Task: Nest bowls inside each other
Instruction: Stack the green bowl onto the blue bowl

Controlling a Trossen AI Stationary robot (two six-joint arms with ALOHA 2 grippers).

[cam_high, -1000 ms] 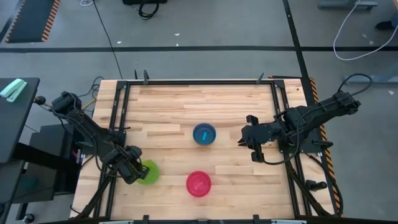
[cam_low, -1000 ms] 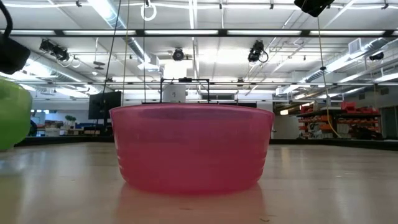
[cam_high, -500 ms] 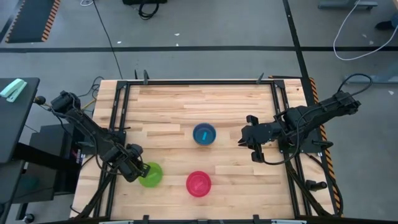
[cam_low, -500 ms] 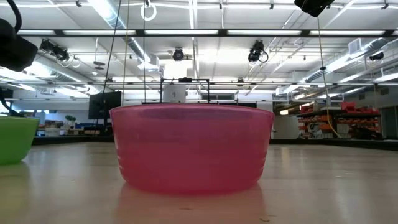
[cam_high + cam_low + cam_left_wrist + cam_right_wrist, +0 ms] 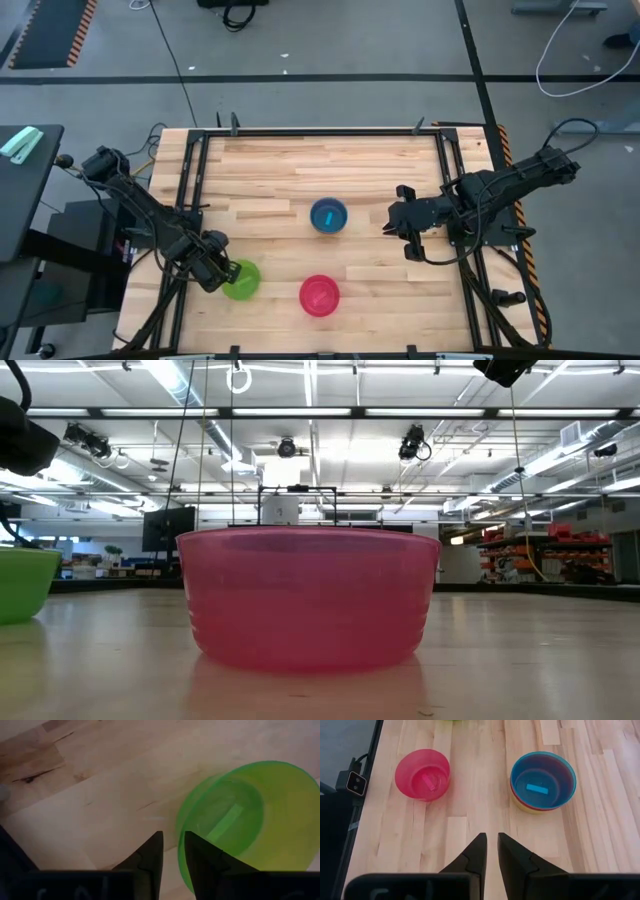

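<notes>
A smooth, translucent pink bowl is sitting closest to the front edge of the pale wooden table, round and faintly ribbed low on its wall, with a small label lying flat inside it. Just to its left, near the front left corner, a glossy green bowl is resting upright on the wood, and in the level view it is being cut off by the picture's side so that only part of its wall is showing. The left gripper is hanging over the left rim of this green bowl, its two dark fingers standing a narrow gap apart; in the wrist view the rim appears to be passing by that gap, but whether the fingers are pinching it is hard to make out. Farther back, toward the middle of the table, a blue bowl is sitting nested in a stack, with thin bands of red and yellow from the bowls beneath it peeking out around its rim; how many are lying under it cannot be told. The right gripper is hovering to the right of the stack, well apart from it, fingers nearly together and holding nothing. The table's planks are showing straight grain and a few dark knots.
</notes>
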